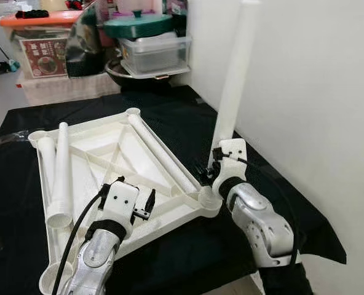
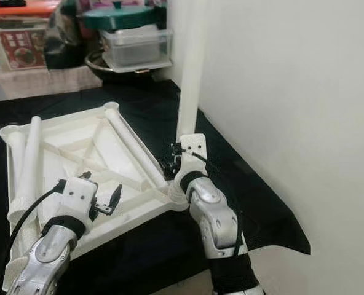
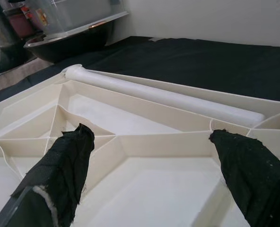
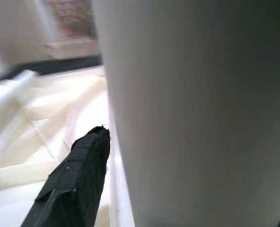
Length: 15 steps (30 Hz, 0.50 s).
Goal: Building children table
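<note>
The white table top (image 1: 90, 132) lies upside down on the black cloth (image 1: 170, 104). My right gripper (image 1: 214, 161) is shut on a white table leg (image 1: 234, 80) and holds it upright, its lower end just above the near-right corner socket (image 1: 208, 198). In the right wrist view the leg (image 4: 201, 109) stands close beside one black finger (image 4: 78, 175). My left gripper (image 1: 146, 206) hovers open over the top's near edge, its fingers (image 3: 59, 170) wide apart above the ribs. One loose leg (image 1: 160, 153) lies along the right rim, and two more (image 1: 62, 172) lie at the left.
A white wall (image 1: 305, 92) rises close on the right, next to the held leg. Behind the table stand a clear storage box (image 1: 154, 52) under a green lid (image 1: 138, 24) and an orange-lidded bin (image 1: 40, 43). The cloth's near-right edge (image 1: 317, 246) drops off.
</note>
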Tool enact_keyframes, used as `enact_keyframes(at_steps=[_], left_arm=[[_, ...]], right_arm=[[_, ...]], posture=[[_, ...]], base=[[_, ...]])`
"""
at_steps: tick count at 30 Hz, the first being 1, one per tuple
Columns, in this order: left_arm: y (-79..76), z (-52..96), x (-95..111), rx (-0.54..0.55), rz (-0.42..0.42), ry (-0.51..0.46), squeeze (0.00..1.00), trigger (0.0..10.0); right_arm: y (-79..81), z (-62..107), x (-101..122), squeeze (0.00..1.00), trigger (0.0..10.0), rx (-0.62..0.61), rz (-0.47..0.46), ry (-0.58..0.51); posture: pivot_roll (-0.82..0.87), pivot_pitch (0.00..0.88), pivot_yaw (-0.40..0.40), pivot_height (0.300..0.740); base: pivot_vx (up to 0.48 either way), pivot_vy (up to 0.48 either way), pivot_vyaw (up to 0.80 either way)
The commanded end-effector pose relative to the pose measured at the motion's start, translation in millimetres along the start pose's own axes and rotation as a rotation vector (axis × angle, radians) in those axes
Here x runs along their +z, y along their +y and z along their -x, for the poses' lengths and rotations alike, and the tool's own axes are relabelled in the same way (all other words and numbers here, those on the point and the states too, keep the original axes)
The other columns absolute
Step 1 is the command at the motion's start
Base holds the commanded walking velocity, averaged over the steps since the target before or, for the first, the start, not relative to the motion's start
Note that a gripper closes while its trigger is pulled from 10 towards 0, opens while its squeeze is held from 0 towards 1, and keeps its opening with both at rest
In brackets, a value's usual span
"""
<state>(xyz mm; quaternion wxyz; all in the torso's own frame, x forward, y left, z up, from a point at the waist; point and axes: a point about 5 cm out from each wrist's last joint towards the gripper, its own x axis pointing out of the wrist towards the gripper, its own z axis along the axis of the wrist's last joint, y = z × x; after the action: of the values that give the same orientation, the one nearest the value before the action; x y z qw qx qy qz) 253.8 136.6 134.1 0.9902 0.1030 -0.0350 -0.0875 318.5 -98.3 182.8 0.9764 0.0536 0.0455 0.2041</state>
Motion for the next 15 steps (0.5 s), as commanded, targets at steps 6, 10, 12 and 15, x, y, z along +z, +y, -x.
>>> enact_keyframes(at_steps=[6, 10, 12, 15], left_arm=[[0.0, -2.1, -0.5, -0.001, -0.014, -0.005, 0.0, 10.0], [1.1, -2.2, 0.1, 0.007, -0.015, -0.008, 0.0, 10.0], [0.9, -2.3, 0.1, 0.007, -0.016, -0.008, 0.0, 10.0], [0.6, -1.9, 0.0, 0.01, -0.017, -0.008, 0.0, 10.0]], right_arm=[[31.2, 33.0, 24.7, 0.0, 10.0, 0.699, 0.036, -0.056], [42.4, 38.9, 7.6, 0.0, 10.0, 0.807, 0.103, 0.005], [43.6, 38.6, 4.4, 0.0, 6.7, 0.811, 0.098, 0.012], [38.9, 27.4, -9.4, 0.0, 0.0, 0.703, 0.077, 0.034]], posture=[[0.1, 0.0, -0.047, 0.74], [0.1, 0.0, -0.052, 0.74], [0.1, 0.0, -0.056, 0.74], [0.11, 0.0, -0.055, 0.74]], base=[[0.0, 0.0, 0.0], [0.0, 0.0, 0.0], [0.0, 0.0, 0.0], [0.0, 0.0, 0.0]])
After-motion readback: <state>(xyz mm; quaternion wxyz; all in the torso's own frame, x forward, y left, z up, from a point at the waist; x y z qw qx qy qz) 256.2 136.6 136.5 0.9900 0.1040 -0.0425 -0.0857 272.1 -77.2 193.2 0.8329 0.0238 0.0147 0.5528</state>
